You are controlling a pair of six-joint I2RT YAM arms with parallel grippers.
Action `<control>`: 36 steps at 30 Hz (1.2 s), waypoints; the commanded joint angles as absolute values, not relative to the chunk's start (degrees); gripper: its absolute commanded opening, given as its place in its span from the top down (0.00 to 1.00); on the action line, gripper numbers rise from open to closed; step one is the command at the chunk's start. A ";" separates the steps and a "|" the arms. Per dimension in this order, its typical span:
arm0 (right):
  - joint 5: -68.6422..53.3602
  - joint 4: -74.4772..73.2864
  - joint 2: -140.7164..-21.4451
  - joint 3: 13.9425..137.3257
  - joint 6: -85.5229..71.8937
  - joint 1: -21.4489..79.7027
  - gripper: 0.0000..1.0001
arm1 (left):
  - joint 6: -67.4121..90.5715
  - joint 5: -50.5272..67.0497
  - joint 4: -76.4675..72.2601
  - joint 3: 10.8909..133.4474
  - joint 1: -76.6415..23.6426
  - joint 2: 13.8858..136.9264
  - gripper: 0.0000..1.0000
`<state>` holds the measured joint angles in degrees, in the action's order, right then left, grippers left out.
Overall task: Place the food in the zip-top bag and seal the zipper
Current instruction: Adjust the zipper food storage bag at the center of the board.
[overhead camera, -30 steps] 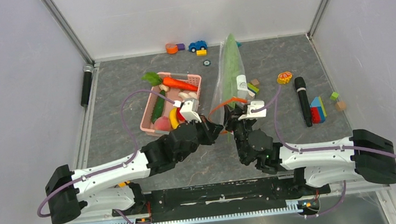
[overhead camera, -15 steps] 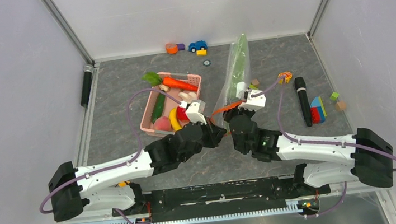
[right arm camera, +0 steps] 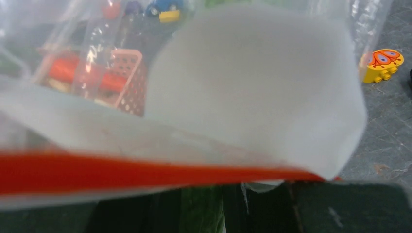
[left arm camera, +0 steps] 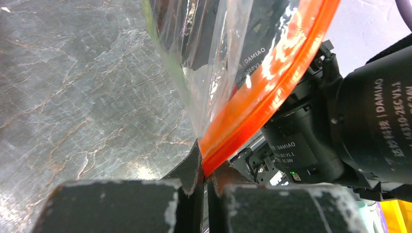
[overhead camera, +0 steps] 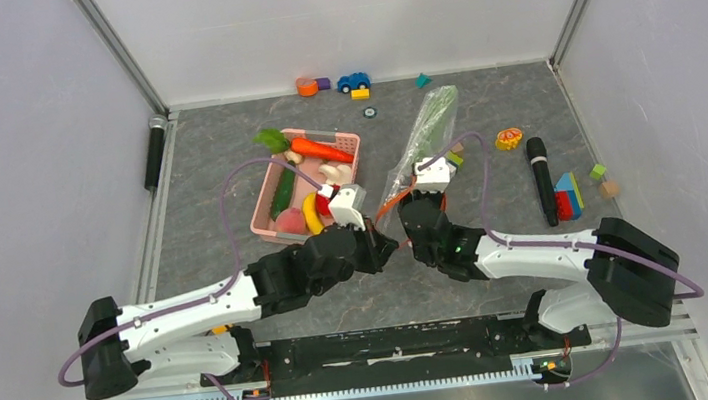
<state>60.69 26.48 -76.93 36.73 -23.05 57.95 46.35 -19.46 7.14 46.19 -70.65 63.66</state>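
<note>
The zip-top bag point(overhead camera: 426, 131) is lifted at its mouth and slants away to the back right, with a long green vegetable inside. My left gripper point(overhead camera: 387, 239) point(left arm camera: 206, 170) is shut on one end of the orange-red zipper point(left arm camera: 272, 77). The right gripper point(overhead camera: 417, 193) point(right arm camera: 201, 191) holds the bag farther along; the strip point(right arm camera: 145, 172) runs blurred across its fingertips, and something green shows in the gap between them. The rest of the food lies in the pink basket point(overhead camera: 351, 140): carrot point(overhead camera: 322, 149), cucumber point(overhead camera: 281, 196), banana point(overhead camera: 310, 212), tomato, mushroom, pink piece.
A small toy car and blocks point(overhead camera: 354, 82) lie along the back wall. A yellow toy point(overhead camera: 509, 138) point(right arm camera: 381, 63), a black cylinder point(overhead camera: 539, 179) and coloured blocks point(overhead camera: 567, 196) are right of the bag. Another black cylinder point(overhead camera: 153, 152) lies at the left edge.
The right gripper has swung left and slightly back with the bag. The bag's far end dropped from upright toward the back right. The left gripper kept its hold and barely shifted.
</note>
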 commanded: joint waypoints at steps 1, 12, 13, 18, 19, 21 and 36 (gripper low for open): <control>66.15 22.26 -78.74 36.13 -14.67 54.28 1.00 | 43.04 -15.11 12.48 48.19 -73.37 58.01 0.98; 60.52 5.08 -79.89 40.54 -21.23 52.82 0.96 | 43.01 -17.92 13.18 48.16 -73.37 56.56 0.98; 56.11 4.70 -79.20 40.72 -20.94 52.83 0.93 | 43.13 -18.14 12.87 48.24 -73.38 57.74 0.98; 39.69 4.00 -74.05 38.42 -21.65 52.82 0.57 | 43.24 -18.82 10.21 48.66 -73.29 63.37 0.98; 37.93 3.57 -72.99 37.92 -22.06 52.83 0.53 | 43.16 -18.96 10.07 49.05 -73.27 64.35 0.98; 35.03 2.06 -71.49 37.53 -22.66 52.82 0.48 | 42.90 -18.69 9.34 49.56 -73.30 66.10 0.98; 19.33 -4.31 -59.80 38.11 -22.62 52.91 0.02 | 44.72 -20.50 9.58 50.84 -73.13 73.11 0.98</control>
<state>24.16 -4.58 -65.14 37.65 -23.42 53.36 44.66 -19.42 9.74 48.56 -72.88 71.77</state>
